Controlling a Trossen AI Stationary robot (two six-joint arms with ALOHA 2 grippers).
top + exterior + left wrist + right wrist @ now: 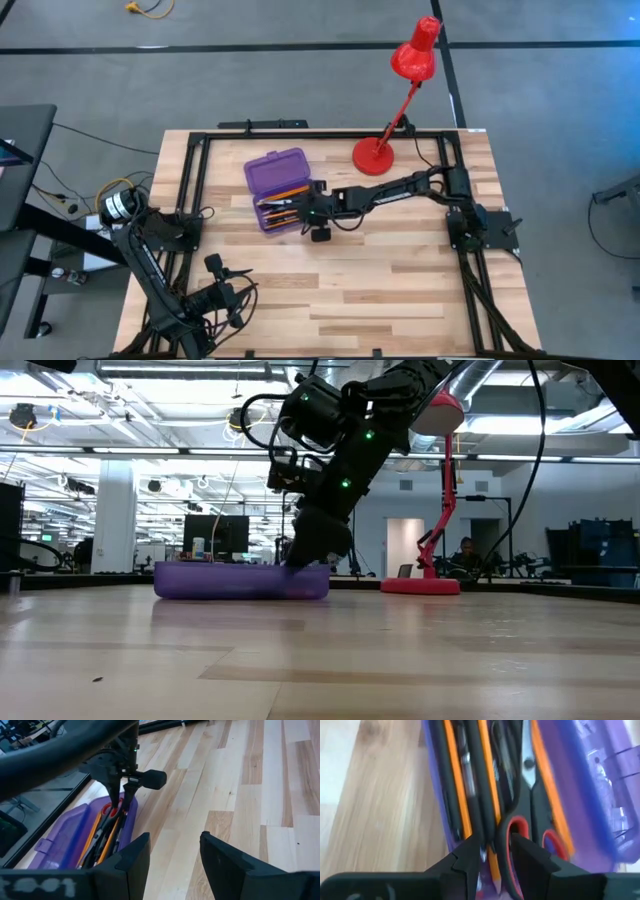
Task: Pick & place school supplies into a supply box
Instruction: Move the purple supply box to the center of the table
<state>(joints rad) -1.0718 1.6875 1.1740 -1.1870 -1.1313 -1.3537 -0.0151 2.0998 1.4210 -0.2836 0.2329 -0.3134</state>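
The purple supply box [278, 190] lies open at the table's far middle, its lid [275, 168] folded back toward the far edge. In its tray lie orange pencils [451, 775], black pens [475, 780] and the red-handled scissors [527, 780], all lengthwise. My right gripper [499, 851] reaches into the tray's right end [302, 208] and is shut on the scissors. My left gripper [172, 855] hangs open over the near left of the table [214, 268], holding nothing and facing the box [65, 840]. My right gripper pinches one handle loop of the scissors [504, 836] between its two fingers. The fingers [116, 800] slant down from the table's right side, roughly along the scissors. The blades [526, 760] point away from the gripper and lie among the pencils in the tray.
A red desk lamp stands on its round base [374, 156] just right of the box, its head [415, 55] leaning past the far edge. Black frame rails [190, 180] run along the table's edges. Bare wood [380, 280] spreads across the near middle.
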